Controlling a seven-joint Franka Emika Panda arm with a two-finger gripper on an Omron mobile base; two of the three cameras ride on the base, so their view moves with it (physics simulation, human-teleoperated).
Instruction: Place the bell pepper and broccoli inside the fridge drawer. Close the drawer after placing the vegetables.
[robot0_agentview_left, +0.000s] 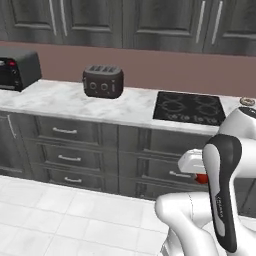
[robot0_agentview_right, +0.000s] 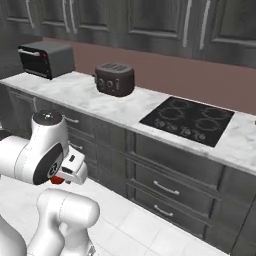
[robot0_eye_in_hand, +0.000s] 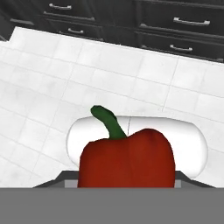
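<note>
Bell pepper: one, glossy red, with a curved green stem rising to the upper left in the hand view; it sits right at the claw, low in that frame, over white tiled floor. A sliver of the same red shows beside the arm's white hand in the left base view and under the hand in the right base view. Claw: fingertips are hidden behind the pepper, so the grip itself cannot be made out; the pepper hangs clear of the floor and close against the hand, which fits a claw closed on it. Position of hand: low, in front of the lower cabinet drawers, well below the tabletop edge. Tabletop: pale marble, running along the wall. On it, left to right in the left base view: a dark toaster oven at the far left, a dark four-slot toaster near the middle, and a black inset cooktop to the right. Lower cabinets: dark grey, stacked drawers with light bar handles, also seen along the top of the hand view. Upper cabinets: dark grey panelled doors with vertical bar handles, above a brownish wall strip.
</note>
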